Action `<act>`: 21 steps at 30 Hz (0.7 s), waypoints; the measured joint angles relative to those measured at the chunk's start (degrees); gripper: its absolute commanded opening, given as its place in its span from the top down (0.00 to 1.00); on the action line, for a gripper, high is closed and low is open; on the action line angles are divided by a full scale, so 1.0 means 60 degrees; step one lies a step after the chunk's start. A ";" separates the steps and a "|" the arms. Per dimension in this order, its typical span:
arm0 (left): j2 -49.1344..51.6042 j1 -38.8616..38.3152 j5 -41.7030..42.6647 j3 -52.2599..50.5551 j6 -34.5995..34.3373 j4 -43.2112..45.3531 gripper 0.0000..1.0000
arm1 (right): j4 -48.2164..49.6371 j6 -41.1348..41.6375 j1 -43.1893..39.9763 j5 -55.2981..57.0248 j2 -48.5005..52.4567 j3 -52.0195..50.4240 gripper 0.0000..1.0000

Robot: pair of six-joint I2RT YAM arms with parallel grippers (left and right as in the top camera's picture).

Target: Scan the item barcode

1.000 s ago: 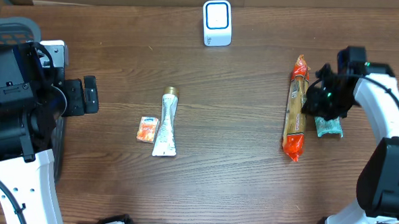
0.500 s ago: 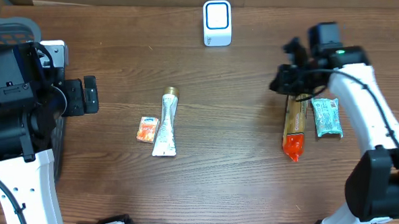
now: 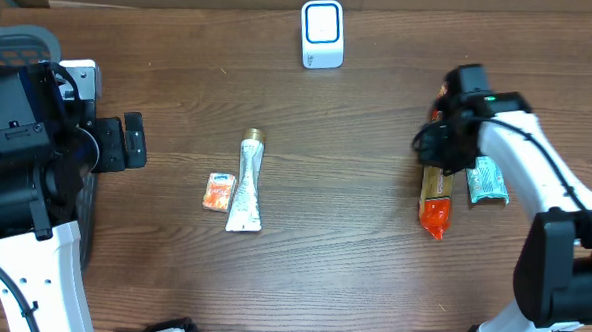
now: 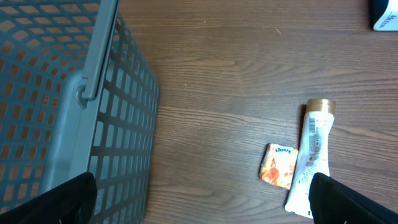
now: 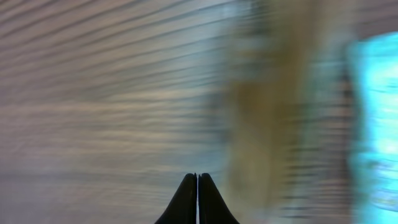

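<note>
A white scanner with a blue face [image 3: 322, 33] stands at the back of the table. My right gripper [image 3: 429, 147] hovers over the upper part of a long tan and red snack pack [image 3: 434, 197]. In the blurred right wrist view the right gripper [image 5: 198, 180] is shut with nothing between its fingers, and the tan pack [image 5: 267, 112] lies just to the right of them. A teal packet [image 3: 486, 181] lies to the right of the pack. My left gripper [image 3: 132, 141] stands wide open at the far left, holding nothing.
A white tube with a gold cap [image 3: 247, 184] and a small orange packet [image 3: 218, 192] lie at centre left; both show in the left wrist view, the tube [image 4: 314, 155] and the packet [image 4: 278, 165]. A grey mesh basket [image 4: 62, 93] stands beside the left gripper.
My right gripper has closed on nothing. It swung from beside the teal packet up and left, then came down over the long snack pack. The left arm has not moved.
</note>
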 measured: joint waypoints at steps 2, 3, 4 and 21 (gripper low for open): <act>0.0000 0.0000 0.0004 0.0000 0.0004 0.0000 0.00 | -0.0087 0.0029 -0.0492 0.0135 0.0000 0.0000 0.96; 0.0000 0.0000 0.0000 0.0000 0.0000 0.0000 0.00 | -0.0149 0.0058 -0.0714 0.0186 0.0000 0.0000 0.96; 0.0000 0.0000 0.0004 0.0000 0.0000 0.0000 0.00 | -0.0215 0.0069 -0.0925 0.0229 0.0000 0.0000 0.96; 0.0000 0.0000 0.0004 0.0000 0.0004 -0.0004 0.00 | -0.1024 -0.0484 -0.1974 -0.1147 0.0000 0.0488 0.96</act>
